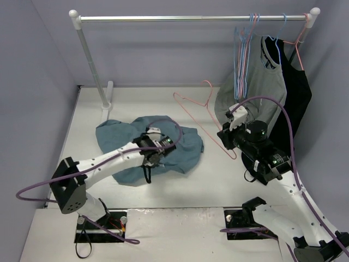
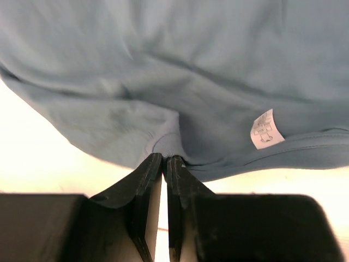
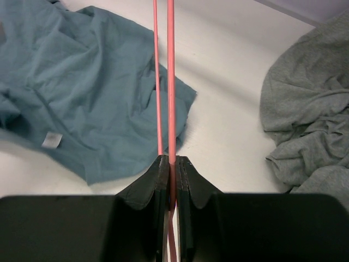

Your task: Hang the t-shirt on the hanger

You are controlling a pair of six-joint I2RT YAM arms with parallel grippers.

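The teal-blue t-shirt (image 1: 131, 144) lies crumpled on the table left of centre. My left gripper (image 1: 155, 154) is over it and shut on a fold of its cloth (image 2: 166, 147); the white neck tag (image 2: 266, 129) shows to the right of the pinch. The salmon-pink wire hanger (image 1: 197, 109) is tilted up, hook toward the back. My right gripper (image 1: 224, 139) is shut on its lower corner, and the pink wires (image 3: 170, 82) run straight up from between the fingers. The t-shirt also shows in the right wrist view (image 3: 82, 87).
A clothes rail (image 1: 191, 18) spans the back, its left post standing on the table. At its right end hang several light-blue wire hangers (image 1: 241, 49), a grey shirt (image 1: 253, 82) and a black garment (image 1: 294, 93). The grey shirt also shows in the right wrist view (image 3: 305, 109).
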